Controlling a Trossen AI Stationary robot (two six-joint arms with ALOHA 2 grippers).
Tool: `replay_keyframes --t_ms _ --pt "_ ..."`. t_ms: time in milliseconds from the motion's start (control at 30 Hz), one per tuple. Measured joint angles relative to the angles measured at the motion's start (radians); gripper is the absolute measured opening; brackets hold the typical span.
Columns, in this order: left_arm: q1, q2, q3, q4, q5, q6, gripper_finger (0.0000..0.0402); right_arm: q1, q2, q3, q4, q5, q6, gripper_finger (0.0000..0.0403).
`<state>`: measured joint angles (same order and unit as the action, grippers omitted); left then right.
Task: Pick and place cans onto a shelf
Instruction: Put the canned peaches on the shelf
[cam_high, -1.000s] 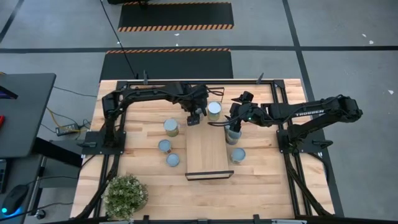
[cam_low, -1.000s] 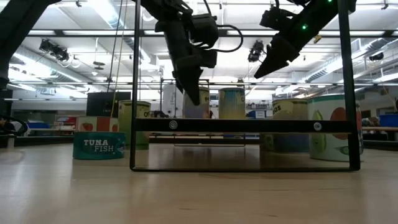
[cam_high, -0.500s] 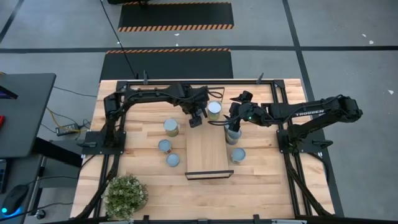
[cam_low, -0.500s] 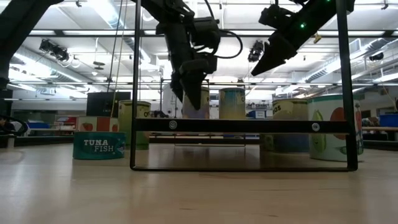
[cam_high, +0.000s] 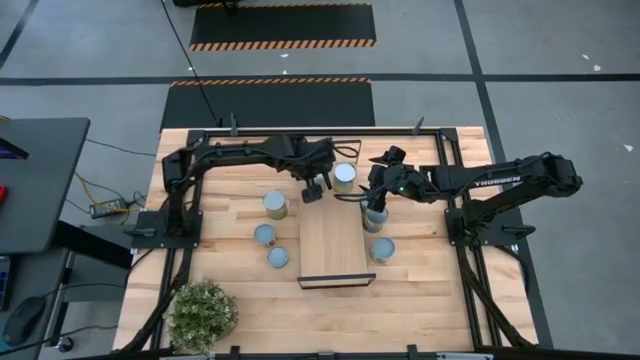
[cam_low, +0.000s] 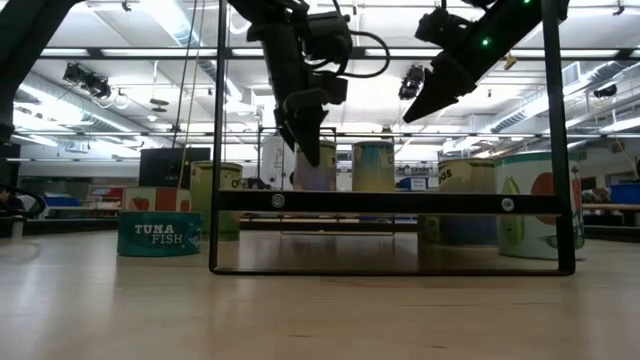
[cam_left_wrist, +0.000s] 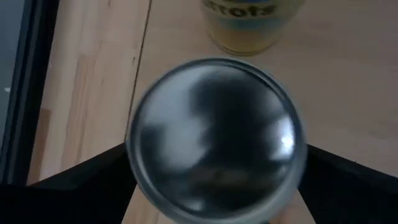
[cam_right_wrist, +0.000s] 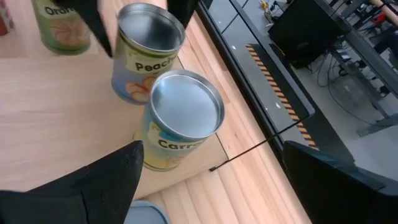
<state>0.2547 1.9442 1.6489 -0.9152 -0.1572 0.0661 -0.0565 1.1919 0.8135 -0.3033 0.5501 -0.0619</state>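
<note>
The peaches can (cam_right_wrist: 144, 50) stood at the shelf's (cam_high: 334, 245) far end, directly under the left gripper (cam_high: 316, 189) — jaws wide, holding nothing; the right gripper (cam_high: 374, 200) hovered spread over the carrots can (cam_right_wrist: 180, 118)

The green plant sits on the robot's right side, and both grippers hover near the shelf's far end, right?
No: the high view shows the plant on the robot's left side. The left gripper and right gripper do hover near the shelf's far end.
</note>
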Motion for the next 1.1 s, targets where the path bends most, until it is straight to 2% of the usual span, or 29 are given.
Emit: replay_keyframes --t_ms 200,400,600,833,1100 --pt "-0.042 -0.006 0.000 -0.004 -0.034 0.052 0.0393 -0.028 0.059 0.000 0.034 -0.033 0.001 0.0391" --pt "-0.076 -0.020 0.001 -0.038 -0.105 0.074 0.0393 -0.046 0.114 0.000 0.065 0.002 0.008 0.0391" --pt "-0.080 -0.034 0.001 -0.059 -0.191 0.085 0.0391 -0.061 0.155 0.000 0.092 0.009 0.009 0.0391" --pt "-0.077 -0.035 0.000 -0.006 -0.268 0.135 0.0387 -0.085 0.171 0.000 0.104 0.010 0.010 0.0391" --pt "-0.073 -0.039 -0.001 -0.045 -0.274 0.140 0.0386 -0.076 0.162 0.000 0.087 0.008 0.010 0.0391"
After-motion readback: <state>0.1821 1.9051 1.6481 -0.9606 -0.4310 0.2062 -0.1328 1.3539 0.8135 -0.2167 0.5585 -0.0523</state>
